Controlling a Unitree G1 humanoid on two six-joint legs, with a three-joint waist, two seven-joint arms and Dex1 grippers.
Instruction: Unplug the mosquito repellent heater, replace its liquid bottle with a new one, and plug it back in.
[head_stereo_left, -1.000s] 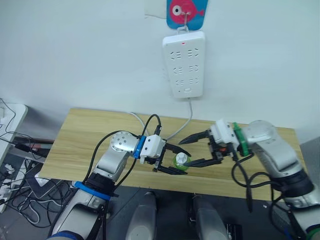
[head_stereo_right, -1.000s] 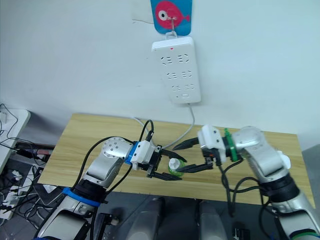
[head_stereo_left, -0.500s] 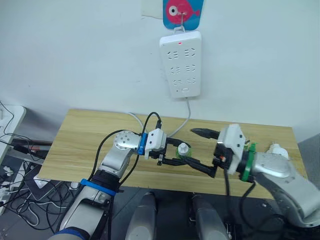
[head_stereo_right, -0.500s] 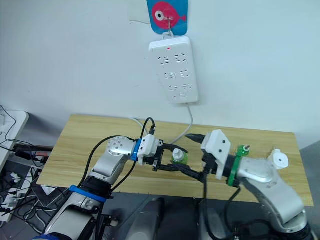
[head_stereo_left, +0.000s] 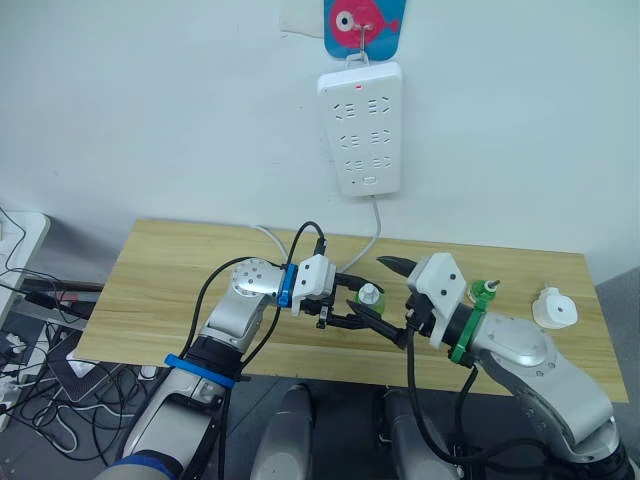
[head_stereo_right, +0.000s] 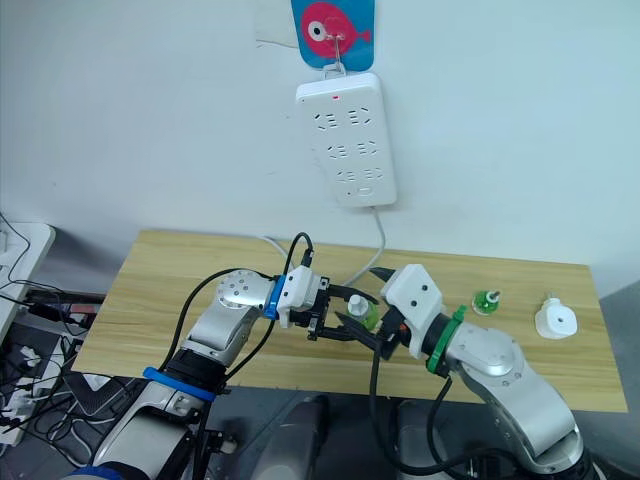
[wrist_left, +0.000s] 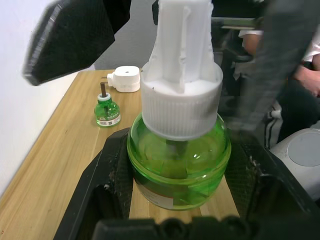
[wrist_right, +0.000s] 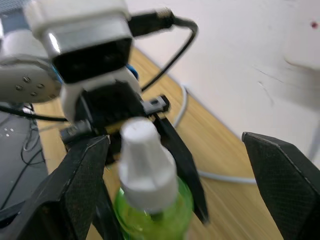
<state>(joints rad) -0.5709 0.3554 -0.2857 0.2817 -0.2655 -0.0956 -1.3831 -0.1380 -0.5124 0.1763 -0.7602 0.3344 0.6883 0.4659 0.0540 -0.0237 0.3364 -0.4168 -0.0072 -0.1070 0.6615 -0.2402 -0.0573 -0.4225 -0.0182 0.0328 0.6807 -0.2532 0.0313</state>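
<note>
No readable writing on green bottle (wrist_left: 177, 165) label. Left tool (head_stereo_left: 352, 309) clamps capped green bottle over counter (head_stereo_left: 170, 280). Right tool (head_stereo_left: 385, 295), jaws wide, now closer around cap. Heater (head_stereo_left: 555, 309) near counter's right end, uncapped bottle (head_stereo_left: 481, 294) beside; power strip (head_stereo_left: 361, 129) on wall.

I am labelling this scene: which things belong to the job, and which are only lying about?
Job: capped green bottle in the left gripper; open right gripper; uncapped green bottle; white heater; power strip.

Lying about: fish hook; floor cables.
</note>
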